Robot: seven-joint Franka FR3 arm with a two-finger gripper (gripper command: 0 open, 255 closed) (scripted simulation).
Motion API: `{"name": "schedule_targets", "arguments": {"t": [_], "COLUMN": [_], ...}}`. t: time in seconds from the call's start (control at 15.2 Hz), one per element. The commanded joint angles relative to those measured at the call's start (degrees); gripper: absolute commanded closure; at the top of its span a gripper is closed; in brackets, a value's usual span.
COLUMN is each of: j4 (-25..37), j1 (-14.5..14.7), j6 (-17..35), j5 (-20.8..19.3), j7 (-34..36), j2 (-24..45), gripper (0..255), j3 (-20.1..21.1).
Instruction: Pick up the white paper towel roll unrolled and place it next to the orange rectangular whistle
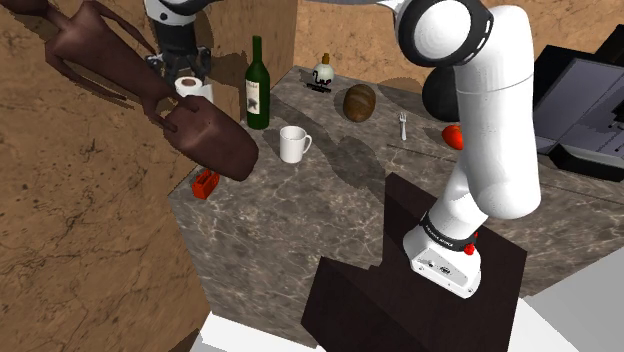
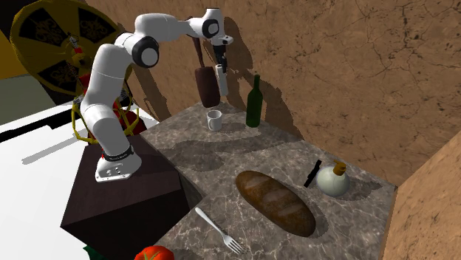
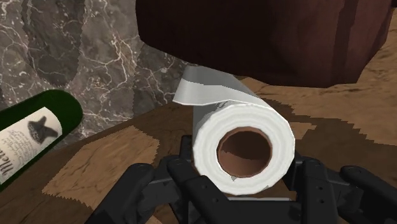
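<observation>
Shoulder view: the black gripper [image 1: 186, 72] clasps a white paper towel roll [image 1: 192, 88] above the worktop's [image 1: 330, 210] far corner, beside a green bottle [image 1: 258, 85]. The orange whistle [image 1: 205, 183] lies well apart at the worktop's edge. Second exterior view: the roll hangs over the worktop. Wrist view: both fingers [image 3: 310, 181] press the roll's sides.

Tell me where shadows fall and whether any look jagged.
Shoulder view: a shadow darkens the countertop beside the mug. Second exterior view: the arm shadows the wall behind the bottle. Wrist view: stair-stepped shadow edges behind the paper towel roll.
</observation>
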Motion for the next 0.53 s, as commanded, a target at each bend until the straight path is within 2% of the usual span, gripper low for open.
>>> {"name": "schedule_targets", "arguments": {"t": [0.0,0.46], "j4": [-2.71,-2.68], "j1": [-0.51,-1.49], "j6": [2.55,2.46], "j5": [-0.24,-1.12], "j7": [-2.49,-2.07], "j2": [3.16,3.25], "gripper": [255,255], "j3": [0.16,1.60]}}
